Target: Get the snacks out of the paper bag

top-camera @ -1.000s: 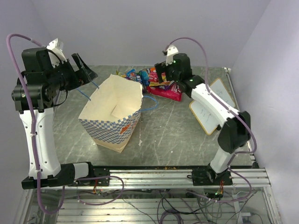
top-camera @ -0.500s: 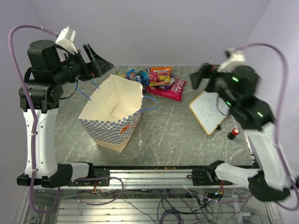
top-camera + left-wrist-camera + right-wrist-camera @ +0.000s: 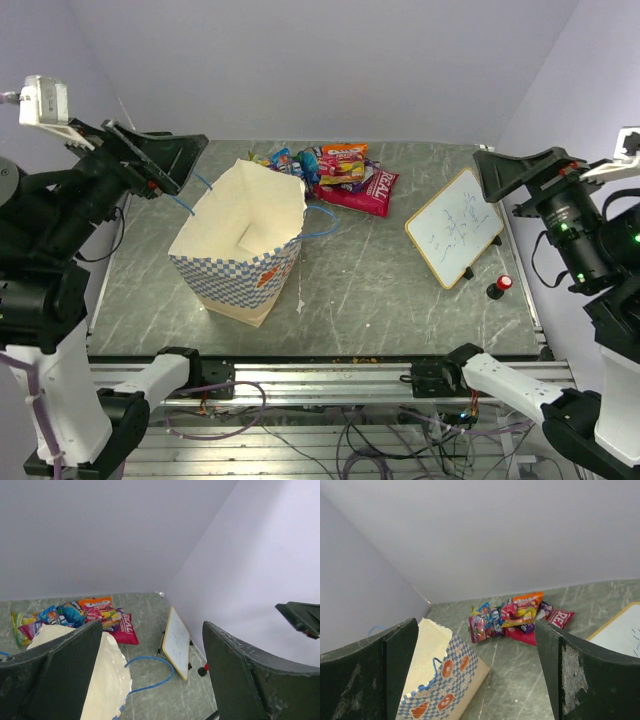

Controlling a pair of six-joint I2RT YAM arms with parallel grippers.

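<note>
The cream paper bag [image 3: 240, 240] with a blue checkered band stands open on the table's left half; it also shows in the left wrist view [image 3: 102, 680] and the right wrist view [image 3: 445, 672]. The snacks [image 3: 340, 172] lie in a pile on the table behind the bag, with the crimson "REAL" bag [image 3: 365, 192] at their right; the pile shows in the left wrist view [image 3: 90, 616] and the right wrist view [image 3: 512, 620]. My left gripper [image 3: 160, 160] is open and empty, raised high at the far left. My right gripper [image 3: 515, 175] is open and empty, raised at the far right.
A small whiteboard [image 3: 455, 225] stands tilted on the right side of the table, with a red-topped black marker [image 3: 500, 286] beside it. Purple walls close the back and sides. The bag's blue cord handle [image 3: 320, 222] sticks out from the rim.
Both arms have pulled up and away from the table, the left to the far left, the right from over the snack pile to the far right. Bag and snacks have not moved.
</note>
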